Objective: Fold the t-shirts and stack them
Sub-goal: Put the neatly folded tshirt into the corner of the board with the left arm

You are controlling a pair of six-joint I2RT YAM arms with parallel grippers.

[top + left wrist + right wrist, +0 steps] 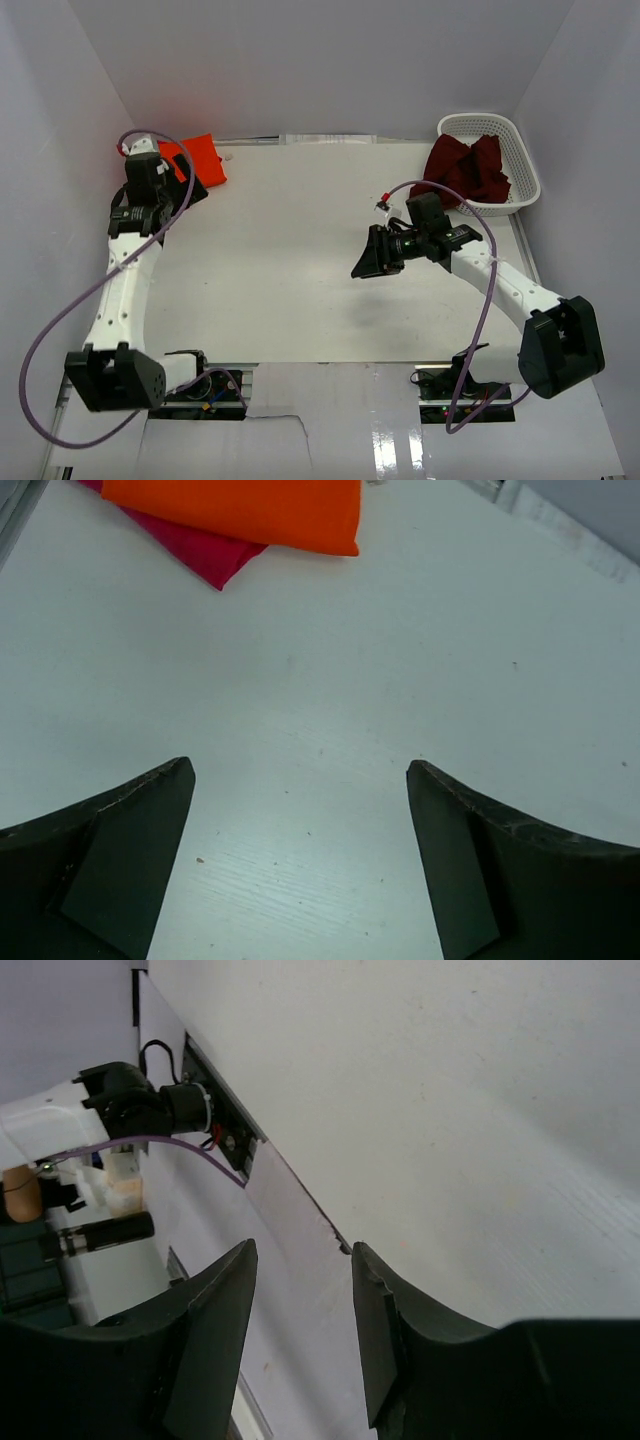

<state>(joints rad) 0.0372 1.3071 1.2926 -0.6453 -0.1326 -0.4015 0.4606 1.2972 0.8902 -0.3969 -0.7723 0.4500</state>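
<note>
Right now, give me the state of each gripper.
Left gripper: open wide, empty, near the folded bright orange cloth t-shirt.
Right gripper: open partway, holding nothing.

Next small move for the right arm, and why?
Probably swing the right claw toward the basket and reach for the maroon shirt. The claw hangs open and empty over bare table. The orange shirt already lies folded on the pink shirt, and only the maroon one is crumpled.
</note>
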